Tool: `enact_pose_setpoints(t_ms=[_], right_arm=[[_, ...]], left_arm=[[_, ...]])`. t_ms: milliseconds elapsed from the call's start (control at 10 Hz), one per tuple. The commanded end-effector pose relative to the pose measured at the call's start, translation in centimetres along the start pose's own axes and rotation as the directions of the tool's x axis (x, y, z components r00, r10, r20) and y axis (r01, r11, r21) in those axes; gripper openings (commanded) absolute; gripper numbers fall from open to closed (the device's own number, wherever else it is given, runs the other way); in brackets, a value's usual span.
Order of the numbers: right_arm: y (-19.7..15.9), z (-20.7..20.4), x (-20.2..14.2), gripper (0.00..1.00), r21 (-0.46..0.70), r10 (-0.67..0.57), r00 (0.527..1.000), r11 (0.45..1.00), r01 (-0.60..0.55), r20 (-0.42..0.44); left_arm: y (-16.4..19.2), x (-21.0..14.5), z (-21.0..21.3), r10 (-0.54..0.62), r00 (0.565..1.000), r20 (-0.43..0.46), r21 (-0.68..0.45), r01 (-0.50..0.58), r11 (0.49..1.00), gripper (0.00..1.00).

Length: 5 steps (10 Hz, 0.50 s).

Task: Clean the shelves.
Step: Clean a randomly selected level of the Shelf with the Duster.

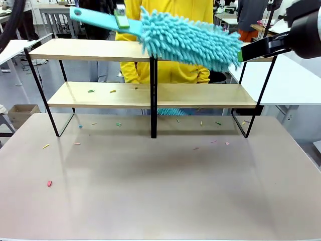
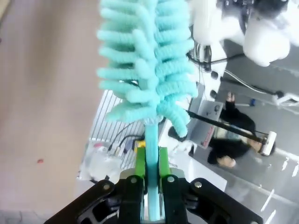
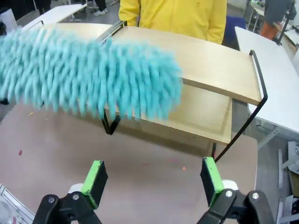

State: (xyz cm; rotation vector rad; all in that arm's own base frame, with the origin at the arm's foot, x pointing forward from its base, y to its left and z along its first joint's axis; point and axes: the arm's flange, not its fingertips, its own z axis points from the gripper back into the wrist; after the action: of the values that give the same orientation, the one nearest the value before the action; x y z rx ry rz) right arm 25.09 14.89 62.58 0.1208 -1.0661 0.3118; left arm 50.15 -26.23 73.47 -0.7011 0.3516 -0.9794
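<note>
Left tool (image 2: 150,164): gripping duster (image 1: 190,42) handle | right tool (image 3: 152,179): open, empty | duster head by top board of shelves (image 1: 95,50), person (image 1: 170,70) behind | coloured scraps (image 1: 113,91) on lower board, counter (image 1: 160,196)

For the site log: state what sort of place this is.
Probably a robotics lab: the shelves stand on a test table, white tables lie beyond, and the left pincer holds a duster.

Shelves (image 1: 200,95) on table (image 1: 160,196), duster (image 1: 190,40) over top board, person (image 1: 173,70) behind, scraps (image 1: 49,183) on lower board and table.
</note>
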Motion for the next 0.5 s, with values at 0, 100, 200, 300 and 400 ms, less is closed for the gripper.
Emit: enact_pose_setpoints(t_ms=[0,100,200,300,400], right_arm=[[-0.1,0.0,0.1,1.00,0.001,0.003,1.000,1.000,-0.003,0.001],[-0.1,0.0,0.1,1.00,0.001,0.003,1.000,1.000,-0.003,0.001],[-0.1,0.0,0.1,1.00,0.001,0.003,1.000,1.000,-0.003,0.001],[-0.1,0.0,0.1,1.00,0.001,0.003,1.000,1.000,-0.003,0.001],[-0.1,0.0,0.1,1.00,0.001,0.003,1.000,1.000,-0.003,0.001]], left_arm=[[-0.3,-2.2,6.2,0.120,0.985,0.125,0.038,-0.126,0.991,0.12],[-0.1,-5.6,6.7,0.218,0.960,0.178,0.061,-0.232,0.971,0.12],[0.5,-8.9,7.0,0.416,0.865,0.280,0.052,-0.447,0.893,0.12],[0.9,-12.2,7.1,0.516,0.822,0.241,-0.016,-0.528,0.849,0.12],[1.4,-15.2,6.7,0.736,0.672,0.080,-0.160,-0.720,0.675,0.12]])
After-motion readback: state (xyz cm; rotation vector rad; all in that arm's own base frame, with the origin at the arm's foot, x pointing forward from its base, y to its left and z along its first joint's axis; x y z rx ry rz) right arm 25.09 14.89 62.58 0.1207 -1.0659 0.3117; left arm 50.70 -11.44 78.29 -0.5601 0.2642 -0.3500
